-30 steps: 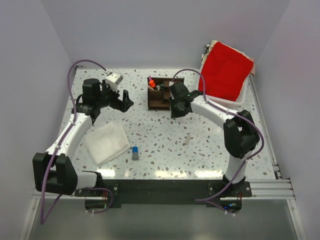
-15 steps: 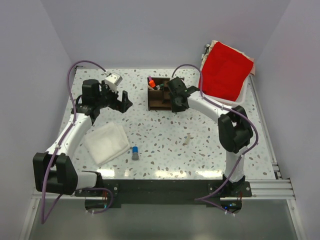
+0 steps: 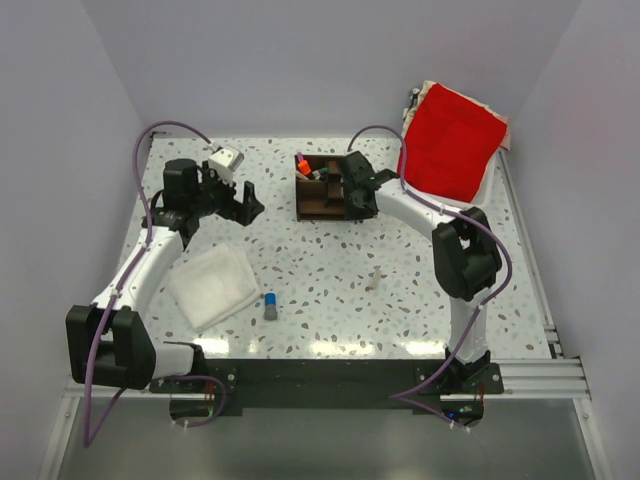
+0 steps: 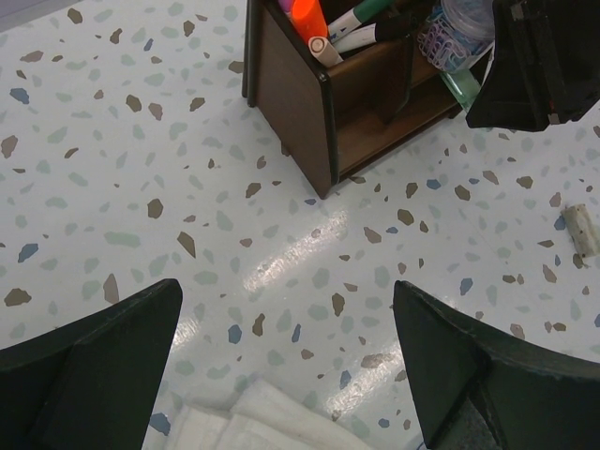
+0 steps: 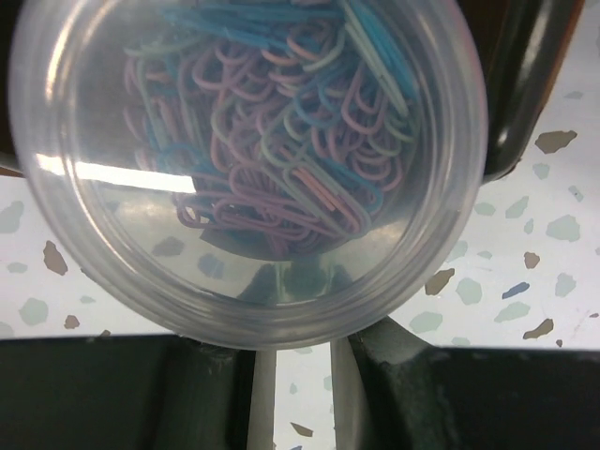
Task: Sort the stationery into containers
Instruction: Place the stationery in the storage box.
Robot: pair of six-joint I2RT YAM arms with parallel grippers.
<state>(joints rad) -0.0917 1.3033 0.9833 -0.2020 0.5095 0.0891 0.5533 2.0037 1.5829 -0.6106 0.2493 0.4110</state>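
Right wrist view showed the right gripper (image 3: 352,190) clenched on the clear paper-clip pot (image 5: 248,169) above the organizer (image 4: 309,103) (left gripper (image 4: 286,319) gaped idle); released off-centre, it might catch a wall and spill.

I am working in a robot lab cell. Plain pale walls (image 3: 300,70) are boxing in a speckled worktop (image 3: 330,270) on three sides. My left arm (image 3: 140,270) and right arm (image 3: 415,212) are standing bolted to a black plate (image 3: 320,372) at the near edge, and that plate is sitting on a bare aluminium rail (image 3: 530,375). Purple cables (image 3: 172,124) are looping openly along both arms down to their bases. A few staged props are lying about: an organizer (image 3: 318,200), a basket (image 3: 480,205) holding a red cloth (image 3: 452,140), and a folded white cloth (image 3: 212,286).
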